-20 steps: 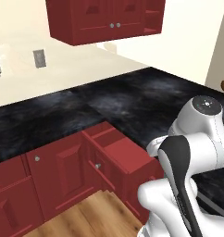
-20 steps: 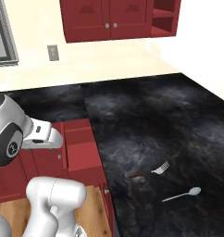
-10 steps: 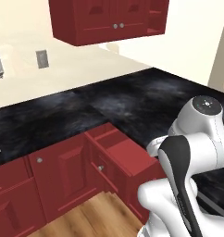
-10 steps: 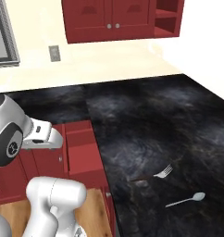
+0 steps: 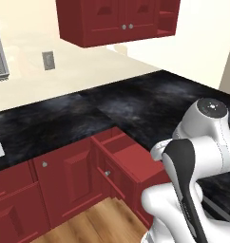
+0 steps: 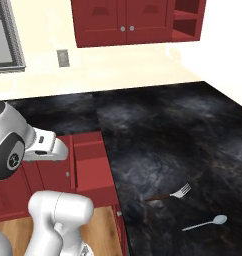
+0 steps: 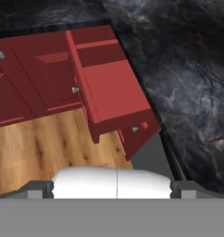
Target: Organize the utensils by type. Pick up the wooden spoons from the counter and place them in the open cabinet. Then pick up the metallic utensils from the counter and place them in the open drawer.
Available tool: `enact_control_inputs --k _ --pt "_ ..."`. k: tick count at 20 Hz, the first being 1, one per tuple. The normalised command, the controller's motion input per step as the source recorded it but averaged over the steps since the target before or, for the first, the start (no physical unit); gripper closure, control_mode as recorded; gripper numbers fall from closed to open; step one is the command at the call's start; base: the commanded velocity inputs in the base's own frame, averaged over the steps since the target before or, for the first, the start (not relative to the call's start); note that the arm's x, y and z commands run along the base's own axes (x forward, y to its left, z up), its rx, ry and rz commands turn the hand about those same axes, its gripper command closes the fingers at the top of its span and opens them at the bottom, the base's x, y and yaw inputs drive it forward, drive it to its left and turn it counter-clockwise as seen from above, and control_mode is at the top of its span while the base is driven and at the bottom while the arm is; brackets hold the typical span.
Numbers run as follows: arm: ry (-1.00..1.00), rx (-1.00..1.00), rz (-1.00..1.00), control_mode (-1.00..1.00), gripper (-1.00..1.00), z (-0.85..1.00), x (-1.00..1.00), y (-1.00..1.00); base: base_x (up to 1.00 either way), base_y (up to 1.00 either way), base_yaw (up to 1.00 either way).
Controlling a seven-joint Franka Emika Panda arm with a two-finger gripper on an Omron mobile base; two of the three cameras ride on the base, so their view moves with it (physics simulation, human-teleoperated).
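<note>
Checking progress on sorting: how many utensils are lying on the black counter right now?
2. A fork with a dark handle lies near the counter's front part, and a silver spoon lies just nearer the camera, to its right. No wooden spoon shows; one may be out of frame.

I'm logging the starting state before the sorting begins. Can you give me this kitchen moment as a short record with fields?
counter: black marbled stone
fork: silver, dark handle, lying on the counter
teaspoon: silver, lying on the counter nearer the camera than the fork, apart from it
drawer: red, pulled open, nothing seen inside
wall cabinet: red, two knobbed doors shut, open shelves at its right end
tool: open, holding nothing, above the drawer and wooden floor
</note>
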Motion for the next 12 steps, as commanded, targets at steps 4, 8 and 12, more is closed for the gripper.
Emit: enact_control_inputs --k 4,8,12 --pt "0.0 0.0 0.0 1.0 -1.0 0.0 0.0 0.0 0.0 0.0 0.0" --pt "0.0 0.0 0.0 1.0 -1.0 0.0 0.0 0.0 0.0 0.0 0.0" --pt "0.0 0.0 0.0 1.0 -1.0 0.0 0.0 0.0 0.0 0.0 0.0"
